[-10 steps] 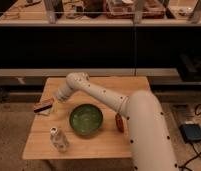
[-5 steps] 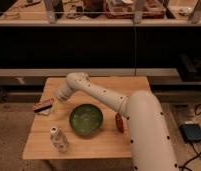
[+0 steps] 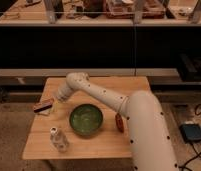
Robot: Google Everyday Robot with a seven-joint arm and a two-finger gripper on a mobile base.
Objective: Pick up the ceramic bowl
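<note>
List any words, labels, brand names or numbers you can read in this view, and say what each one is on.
No text can be read anywhere in this view.
Small bottle: any label is too blurred to read.
Flat packet at the left edge of the table: markings are blurred.
Ceramic bowl: no lettering shows.
Gripper, over the table's left side beside the packet: no readable markings.

Bench (image 3: 101, 146): light wooden top, rectangular. Items on it:
- ceramic bowl (image 3: 86, 119), dark green, upright, near the middle
- small pale bottle (image 3: 59, 140), near the front left corner, apart from the bowl
- flat dark-and-red object (image 3: 43, 106), at the left edge
- reddish object (image 3: 119, 122), just right of the bowl

Gripper (image 3: 54, 100) over the left part, beside the flat object
</note>
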